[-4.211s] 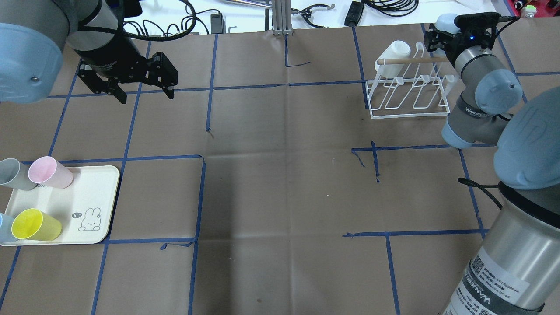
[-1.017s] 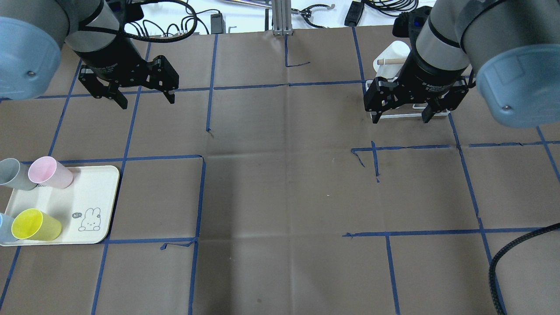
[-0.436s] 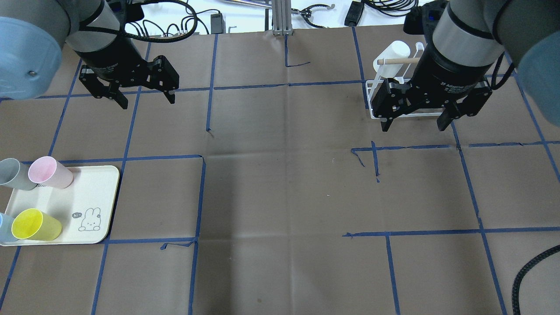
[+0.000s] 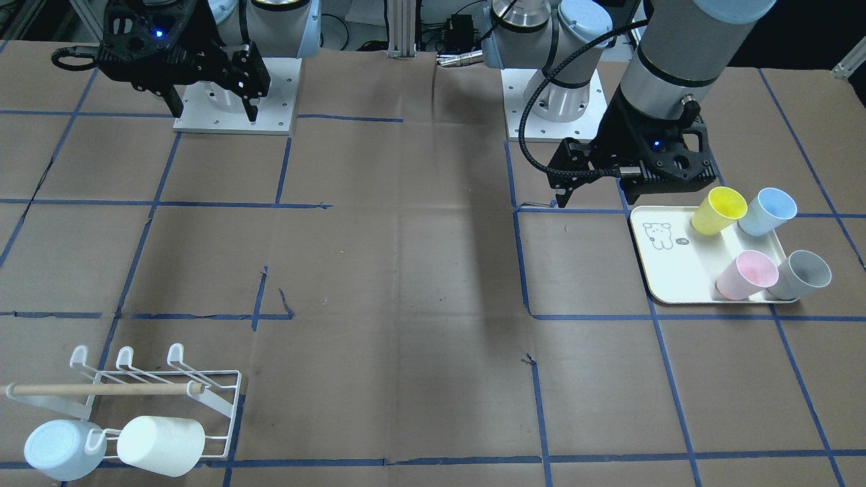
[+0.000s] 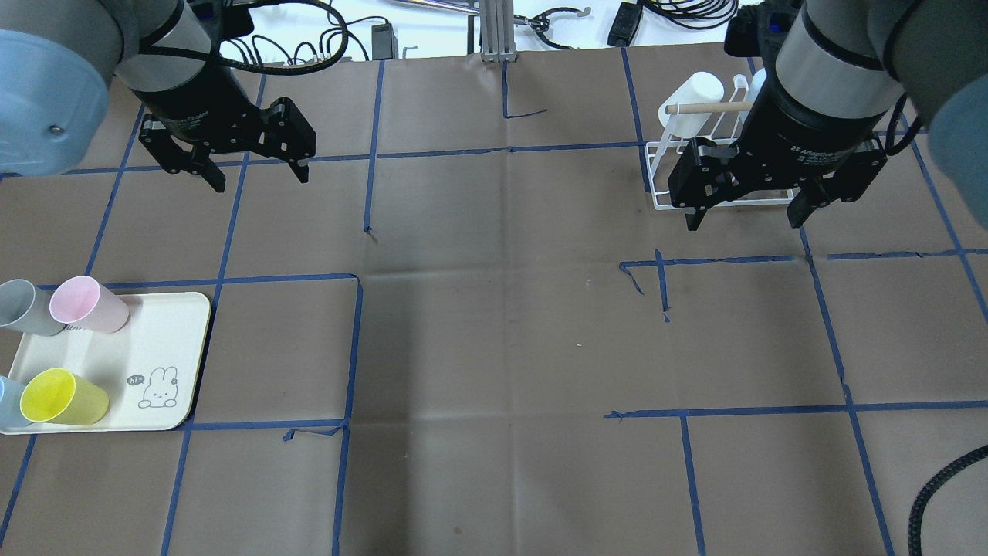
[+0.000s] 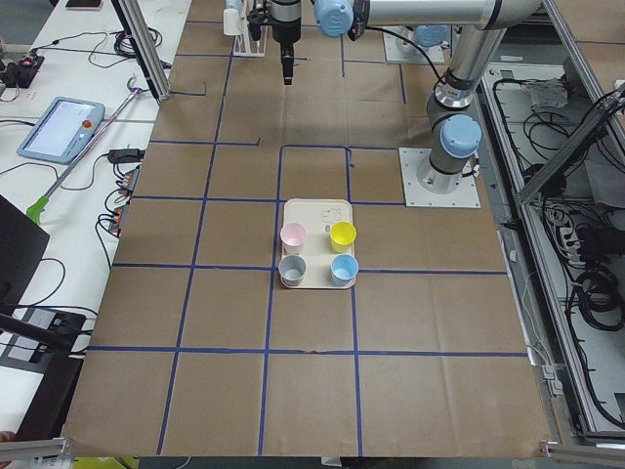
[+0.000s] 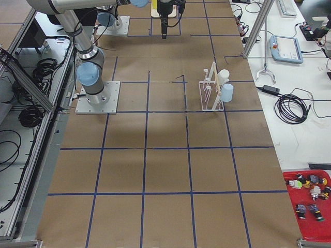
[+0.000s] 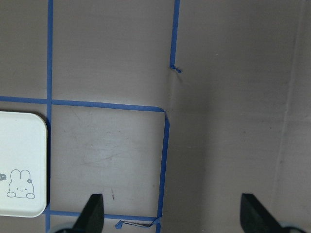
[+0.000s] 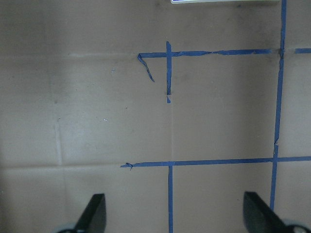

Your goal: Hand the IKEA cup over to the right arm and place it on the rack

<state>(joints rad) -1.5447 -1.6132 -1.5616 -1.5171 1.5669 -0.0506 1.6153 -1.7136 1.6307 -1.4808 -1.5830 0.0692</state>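
Pink, grey, yellow and blue IKEA cups stand on a cream tray at the table's left. My left gripper hangs open and empty above the table, a little to the right of the tray. The white wire rack with its wooden dowel holds a white cup and a pale blue cup. My right gripper hovers open and empty high above the table, well clear of the rack. Both wrist views show spread fingertips over brown paper.
Blue tape lines grid the brown paper over the table. Cables and an aluminium post sit past the far edge. The arms' base plates are at the robot's side. A teach pendant lies on a side bench.
The right gripper has left the rack's far end, where it was by the pale blue cup. It swung over the rack to its near side, drifting left. The left gripper has barely moved.
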